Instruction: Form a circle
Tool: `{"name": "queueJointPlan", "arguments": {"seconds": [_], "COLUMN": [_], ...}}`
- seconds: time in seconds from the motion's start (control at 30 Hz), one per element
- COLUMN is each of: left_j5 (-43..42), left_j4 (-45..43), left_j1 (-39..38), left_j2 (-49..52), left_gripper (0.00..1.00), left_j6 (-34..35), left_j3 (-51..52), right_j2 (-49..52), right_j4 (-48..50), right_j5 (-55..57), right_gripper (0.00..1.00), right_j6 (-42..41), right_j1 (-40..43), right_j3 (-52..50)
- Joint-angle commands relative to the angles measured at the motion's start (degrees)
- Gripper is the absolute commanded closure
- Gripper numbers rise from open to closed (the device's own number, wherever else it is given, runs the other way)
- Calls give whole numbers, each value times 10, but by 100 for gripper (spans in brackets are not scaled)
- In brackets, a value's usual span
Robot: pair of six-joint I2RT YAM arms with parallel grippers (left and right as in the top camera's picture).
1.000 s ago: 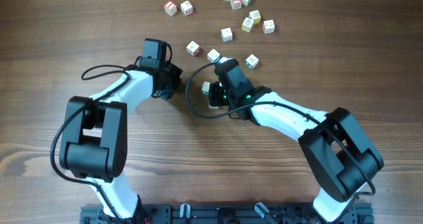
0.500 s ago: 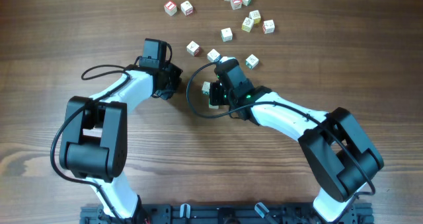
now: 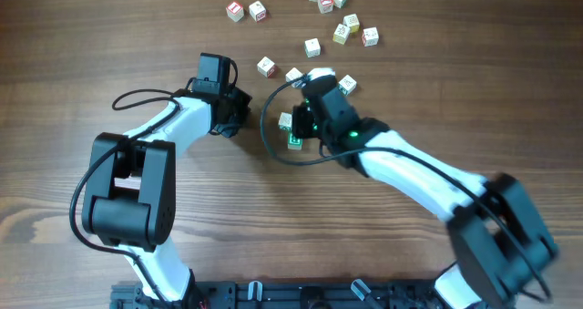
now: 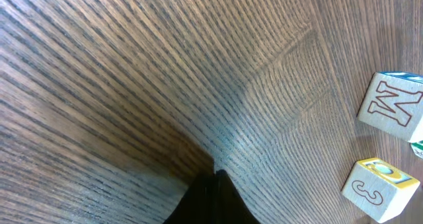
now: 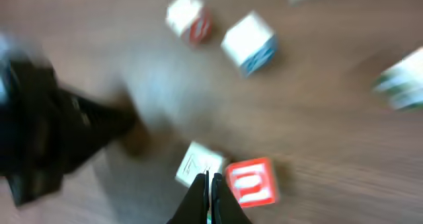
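no ring is formed yet: the small pale wooden letter cubes lie scattered over the far half of the desk [image 3: 109, 36]. a trio [image 3: 325, 5] huddles at the far edge, and a second trio [image 3: 351, 22] sits just nearer. a pair of red-lettered cubes [image 3: 247, 12] sits off to the left, well apart from both. a single cube [image 3: 312, 46] and a loose row of three [image 3: 266, 66] lie closer to the arms.

the left claw [image 3: 239, 118] is clenched and empty, low over bare wood. in its wrist view an m cube [image 4: 391, 105] and a 3 cube [image 4: 375, 189] stand side by side at the right edge, apart from its tips.

the right claw [image 3: 298, 131] is also clenched, with nothing between its tips. it points at two cubes near the middle of the desk, a pale cube [image 3: 285, 120] and a green-lettered cube [image 3: 294, 141], which lie just beside it. its wrist view is blurred; there a red-faced cube [image 5: 252, 182] sits just right of the closed tips. whether the tips touch a cube cannot be told.
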State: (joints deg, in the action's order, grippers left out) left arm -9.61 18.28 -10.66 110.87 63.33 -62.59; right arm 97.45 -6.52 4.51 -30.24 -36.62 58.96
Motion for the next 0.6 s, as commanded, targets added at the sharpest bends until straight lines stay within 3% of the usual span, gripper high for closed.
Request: {"name": "queueJointPlan", "arguments": {"seconds": [0.0, 0.17, 0.57], "left_j5": [67, 67, 67], "left_j4": [23, 20, 19], "left_j1": [-2, -5, -5], "left_j2": [52, 52, 52], "left_gripper": [96, 96, 96], "left_j6": [3, 3, 4], "left_j3": [43, 43, 43], "right_j2": [-10, 77, 108], "right_j4": [-4, 9, 42], "right_j5": [126, 44, -99], "right_gripper": [95, 95, 95], "right_j6": [-15, -12, 20], "right_j1": [15, 55, 94], "right_j3": [-2, -1, -2]}}
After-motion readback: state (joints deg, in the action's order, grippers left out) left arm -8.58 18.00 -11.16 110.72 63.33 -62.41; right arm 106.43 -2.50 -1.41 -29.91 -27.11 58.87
